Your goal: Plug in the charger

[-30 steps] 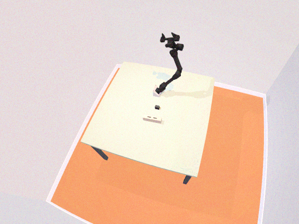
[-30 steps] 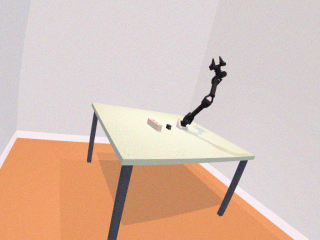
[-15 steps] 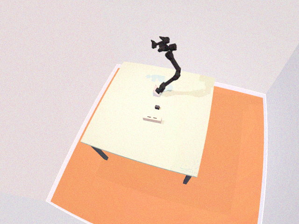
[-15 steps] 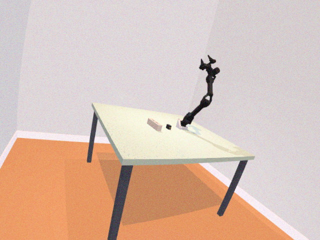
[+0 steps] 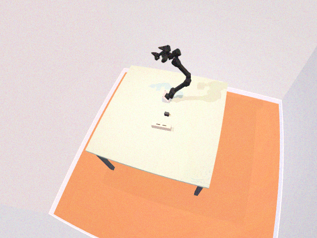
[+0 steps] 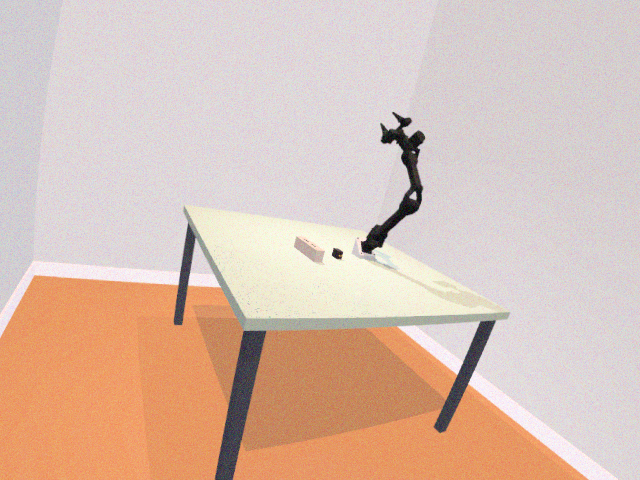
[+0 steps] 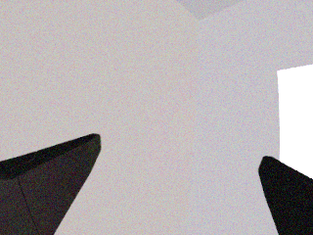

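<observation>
A black, jointed robot arm rises from a small whitish base on a pale cream, square-cornered table with dark legs, its black two-fingered gripper raised high above the tabletop, jaws spread nearly as wide as they go with nothing between them. The small black, blocky charger lies on the table, unplugged, between the arm's base and a pale pinkish-white, long box-shaped power strip, near the strip but apart from it, and two dark outlet markings show on the strip's top.
</observation>
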Robot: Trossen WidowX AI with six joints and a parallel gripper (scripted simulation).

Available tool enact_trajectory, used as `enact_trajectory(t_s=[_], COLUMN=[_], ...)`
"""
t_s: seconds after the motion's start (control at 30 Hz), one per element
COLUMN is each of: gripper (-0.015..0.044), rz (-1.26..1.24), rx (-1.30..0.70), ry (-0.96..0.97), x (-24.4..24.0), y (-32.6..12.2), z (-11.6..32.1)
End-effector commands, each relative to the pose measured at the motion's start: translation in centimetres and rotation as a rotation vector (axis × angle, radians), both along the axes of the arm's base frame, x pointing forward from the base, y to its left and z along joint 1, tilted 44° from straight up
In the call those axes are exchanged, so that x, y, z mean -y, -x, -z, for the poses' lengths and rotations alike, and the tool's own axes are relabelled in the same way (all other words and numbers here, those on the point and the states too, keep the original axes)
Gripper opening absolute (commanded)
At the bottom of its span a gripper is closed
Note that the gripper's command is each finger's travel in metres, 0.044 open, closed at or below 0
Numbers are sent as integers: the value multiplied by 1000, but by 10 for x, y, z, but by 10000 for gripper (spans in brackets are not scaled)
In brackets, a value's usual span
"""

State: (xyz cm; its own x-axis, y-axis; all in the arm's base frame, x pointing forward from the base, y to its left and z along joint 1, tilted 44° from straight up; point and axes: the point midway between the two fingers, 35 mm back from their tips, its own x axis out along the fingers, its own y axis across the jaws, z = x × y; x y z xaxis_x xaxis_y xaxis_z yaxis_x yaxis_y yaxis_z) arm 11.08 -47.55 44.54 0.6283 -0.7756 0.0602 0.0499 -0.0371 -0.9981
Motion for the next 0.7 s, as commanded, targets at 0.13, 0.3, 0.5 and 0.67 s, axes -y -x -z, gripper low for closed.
enact_trajectory(t_s=[0.13,0.3,0.5,0.67], gripper=[440,440,440,440], rz=[-96,-149,-216,-285], rx=[-53,-80,-122,-169], ry=[-126,-214,-317,-401], x=[-13,-25,-44,-65], y=[-48,-73,-101,-125], z=[44,72,105,134])
